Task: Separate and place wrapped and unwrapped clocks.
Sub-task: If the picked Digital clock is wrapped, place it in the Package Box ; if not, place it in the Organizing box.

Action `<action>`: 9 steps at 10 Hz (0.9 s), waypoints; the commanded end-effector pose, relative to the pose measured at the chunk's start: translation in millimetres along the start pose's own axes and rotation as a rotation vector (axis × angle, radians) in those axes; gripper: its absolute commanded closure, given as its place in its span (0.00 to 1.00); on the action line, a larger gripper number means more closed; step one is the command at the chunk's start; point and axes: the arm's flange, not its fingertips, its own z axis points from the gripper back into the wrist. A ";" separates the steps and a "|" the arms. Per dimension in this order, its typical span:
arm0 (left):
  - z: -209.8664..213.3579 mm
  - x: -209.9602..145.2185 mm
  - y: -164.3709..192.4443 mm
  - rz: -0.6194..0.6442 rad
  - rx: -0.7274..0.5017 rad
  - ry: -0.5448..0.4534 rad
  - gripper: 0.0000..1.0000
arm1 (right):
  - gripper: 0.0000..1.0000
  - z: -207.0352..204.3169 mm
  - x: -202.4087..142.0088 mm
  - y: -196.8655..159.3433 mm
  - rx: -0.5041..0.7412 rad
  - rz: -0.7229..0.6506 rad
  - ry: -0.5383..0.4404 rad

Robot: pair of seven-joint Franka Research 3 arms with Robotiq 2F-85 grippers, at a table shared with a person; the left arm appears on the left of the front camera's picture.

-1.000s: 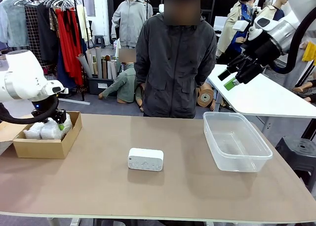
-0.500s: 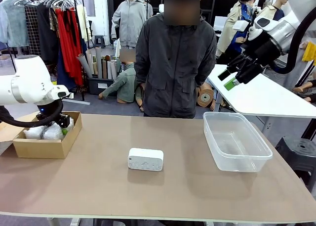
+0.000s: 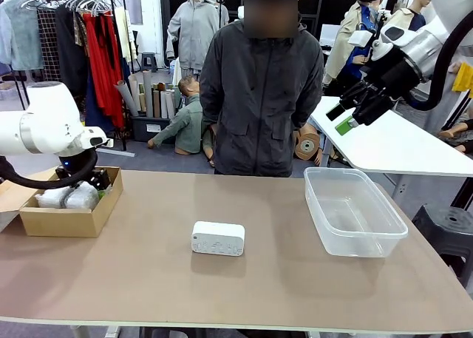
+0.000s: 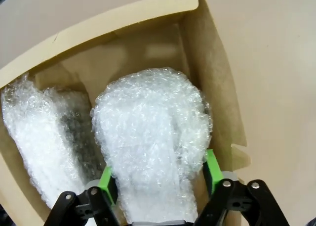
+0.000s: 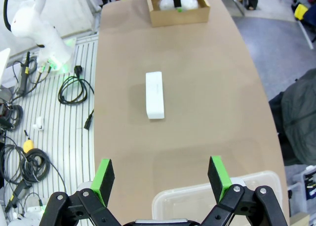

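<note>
Left claw (image 4: 159, 167) stands released, pads (image 4: 105, 179) flanking the bubble-wrapped clock (image 4: 153, 132) lying in the cardboard box (image 4: 217, 87) beside a second wrapped clock (image 4: 39, 137): light, squashy, slippery-looking stuff, best pinched across its narrow middle, I'd say.

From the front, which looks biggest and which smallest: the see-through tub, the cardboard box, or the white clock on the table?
Largest: clear tub, though the cardboard box looks nearly as wide, so the order of those two is unsure.
Smallest by far: white clock.
</note>
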 end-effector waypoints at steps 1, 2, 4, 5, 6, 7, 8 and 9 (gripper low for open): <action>14.2 -1.8 -6.5 -0.005 0.011 0.014 0.00 | 0.00 -1.6 -0.3 1.9 -0.015 0.003 -0.009; 21.7 -0.4 -12.0 -0.010 0.007 0.006 0.00 | 0.00 -1.6 -0.3 1.9 -0.015 0.003 -0.009; 35.5 3.3 -14.5 -0.024 -0.003 0.009 0.00 | 0.00 -1.6 -0.3 1.9 -0.015 0.003 -0.009; 42.5 3.5 -14.9 -0.025 -0.030 0.013 0.00 | 0.00 -1.6 -0.3 1.9 -0.015 0.003 -0.009; 50.2 4.4 -13.2 -0.044 -0.036 0.012 0.00 | 0.00 -1.6 -0.3 1.9 -0.015 0.003 -0.009; 54.7 5.1 -12.4 -0.057 -0.035 0.016 0.00 | 0.00 -1.6 -0.3 1.9 -0.015 0.003 -0.009; 58.1 3.4 -10.3 -0.065 -0.033 0.018 0.00 | 0.00 -1.6 -0.3 1.9 -0.015 0.003 -0.009; 48.9 3.8 -17.1 -0.036 -0.018 0.010 0.00 | 0.00 -1.6 -0.3 1.9 -0.015 0.003 -0.009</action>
